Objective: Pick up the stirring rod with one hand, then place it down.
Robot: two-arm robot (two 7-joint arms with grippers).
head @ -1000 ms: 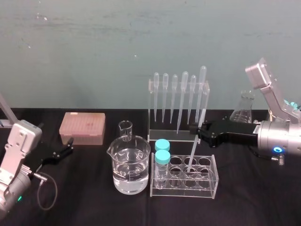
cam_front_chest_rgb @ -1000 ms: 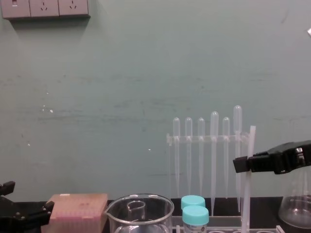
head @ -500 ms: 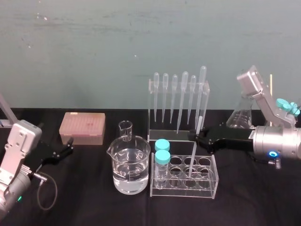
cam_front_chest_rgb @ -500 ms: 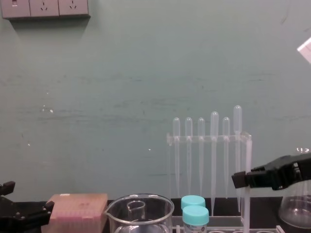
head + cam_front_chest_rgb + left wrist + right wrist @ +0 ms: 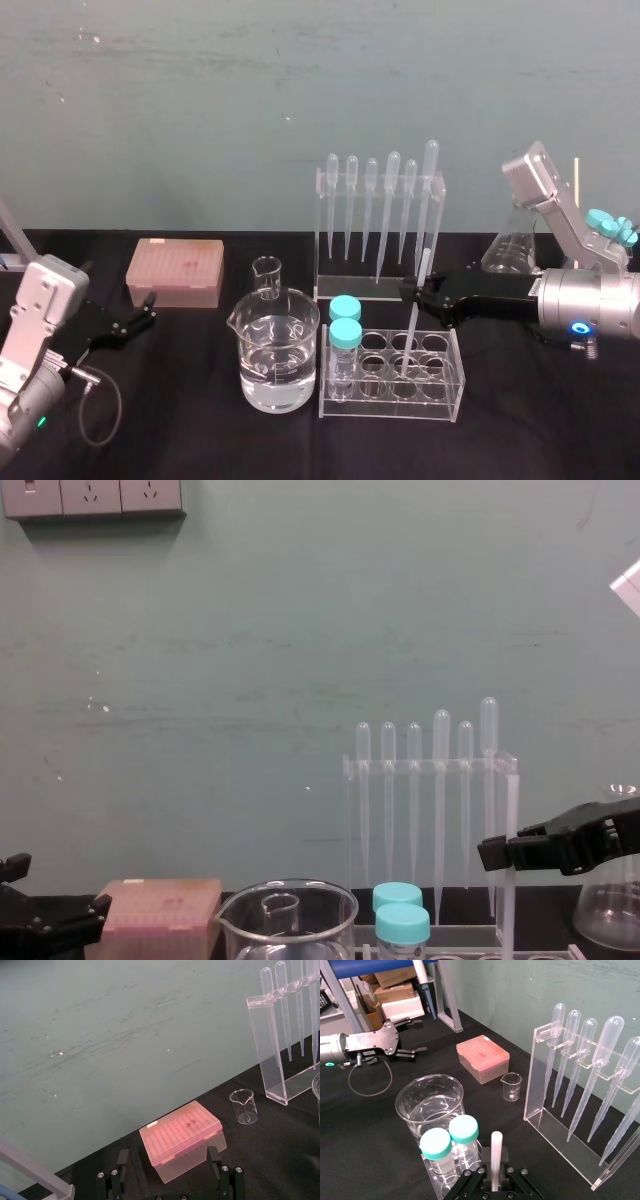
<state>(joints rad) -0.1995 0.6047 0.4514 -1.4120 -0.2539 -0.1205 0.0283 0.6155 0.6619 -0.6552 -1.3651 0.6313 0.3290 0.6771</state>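
Still clamped on the stirring rod, the right gripper has lowered it, its tip seemingly seated in the tube rack, leaving only release.

A black-covered table carries a pink lidded box at the back left. A small empty beaker stands just behind a large beaker of clear liquid. Right of these sits a clear tube rack, with a pipette rack behind it. A conical flask, partly hidden, seems to stand far right.

Bright, even light falls throughout, with faint shadows.
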